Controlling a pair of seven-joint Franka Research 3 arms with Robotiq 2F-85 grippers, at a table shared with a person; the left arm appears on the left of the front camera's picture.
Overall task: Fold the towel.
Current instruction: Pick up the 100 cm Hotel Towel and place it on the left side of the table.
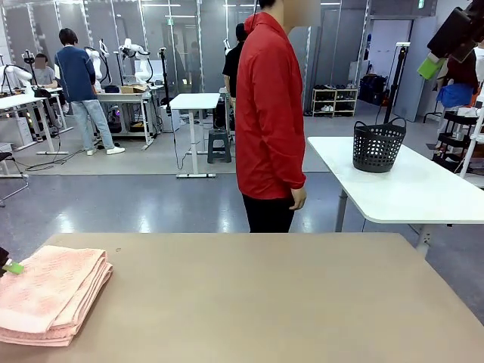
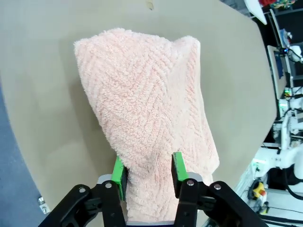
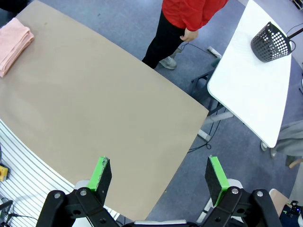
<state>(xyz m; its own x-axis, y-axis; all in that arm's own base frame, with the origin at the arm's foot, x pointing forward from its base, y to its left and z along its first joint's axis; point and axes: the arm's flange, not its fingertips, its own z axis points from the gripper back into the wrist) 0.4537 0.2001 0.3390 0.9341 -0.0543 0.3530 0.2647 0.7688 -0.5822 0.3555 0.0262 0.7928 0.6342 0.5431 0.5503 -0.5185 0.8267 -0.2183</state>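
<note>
The salmon-pink towel lies folded in a thick stack on the tan table at its near left corner. In the left wrist view the towel stretches away from my left gripper, whose green pads press in on the towel's near end from both sides. A green pad of that gripper peeks in at the left edge of the front view. My right gripper hangs open and empty high above the table's right side, with the towel far off; it also appears at the top right.
A person in a red jacket stands at the table's far edge, arms down. A dark basket sits on a white table behind to the right. The basket is well away from the tan table.
</note>
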